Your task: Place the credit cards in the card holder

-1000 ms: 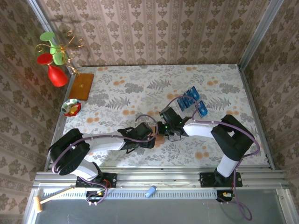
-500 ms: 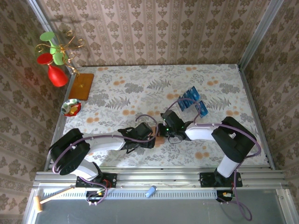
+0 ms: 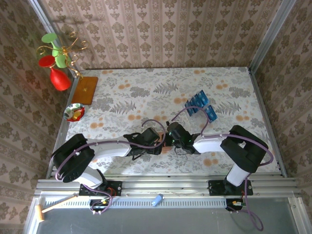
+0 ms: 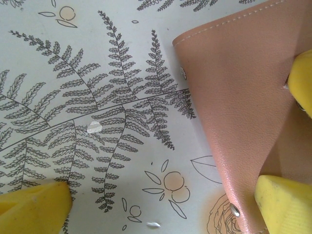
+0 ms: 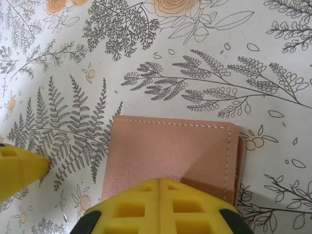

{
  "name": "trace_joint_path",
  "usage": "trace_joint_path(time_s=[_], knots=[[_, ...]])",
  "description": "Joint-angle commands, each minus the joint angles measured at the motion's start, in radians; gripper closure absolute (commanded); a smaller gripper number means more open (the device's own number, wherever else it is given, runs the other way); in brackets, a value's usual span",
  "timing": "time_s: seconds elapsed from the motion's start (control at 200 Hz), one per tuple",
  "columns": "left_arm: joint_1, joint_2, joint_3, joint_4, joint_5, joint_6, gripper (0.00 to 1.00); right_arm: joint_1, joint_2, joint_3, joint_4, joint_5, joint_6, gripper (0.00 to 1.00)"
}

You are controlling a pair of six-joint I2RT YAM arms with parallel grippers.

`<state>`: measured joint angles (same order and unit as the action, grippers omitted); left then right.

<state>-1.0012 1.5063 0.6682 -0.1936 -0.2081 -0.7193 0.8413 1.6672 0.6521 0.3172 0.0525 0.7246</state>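
Top view: the card holder (image 3: 166, 147) lies mid-surface (image 3: 229, 87), with the credit cards (image 3: 199, 104) at its 1 o'clock. Left wrist: the left pincer (image 4: 156, 207) is spread wide, the holder at 3 o'clock. Right wrist: the right pincer (image 5: 160, 207) is closed tight, the holder at 12 o'clock.

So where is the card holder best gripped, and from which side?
Probably the card holder by its stepped edge, coming low from that side: it lies flat and closed, and there the lower layer peeks out as a lip.
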Motion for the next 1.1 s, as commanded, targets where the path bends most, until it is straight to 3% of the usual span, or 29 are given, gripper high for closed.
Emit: trace_joint_path(time_s=[0.0, 0.365, 0.675, 0.89, 1.095], knots=[[0.007, 0.069, -0.037, 0.028, 0.023, -0.017, 0.0, 0.075, 0.105, -0.087, -0.272, 0.03, -0.021, 1.0], [0.007, -0.012, -0.075, 0.032, -0.004, -0.034, 0.0, 0.119, 0.175, -0.129, -0.193, 0.044, 0.051, 1.0], [0.074, -0.11, -0.084, 0.027, 0.001, -0.006, 0.0, 0.117, 0.131, 0.01, -0.336, 0.034, 0.033, 1.0], [0.211, -0.196, -0.081, 0.02, 0.05, 0.045, 0.0, 0.1, 0.135, 0.152, -0.427, 0.029, 0.02, 0.81], [0.327, -0.265, -0.055, -0.019, 0.09, 0.1, 0.0, 0.053, 0.084, 0.261, -0.494, 0.012, -0.001, 0.57]])
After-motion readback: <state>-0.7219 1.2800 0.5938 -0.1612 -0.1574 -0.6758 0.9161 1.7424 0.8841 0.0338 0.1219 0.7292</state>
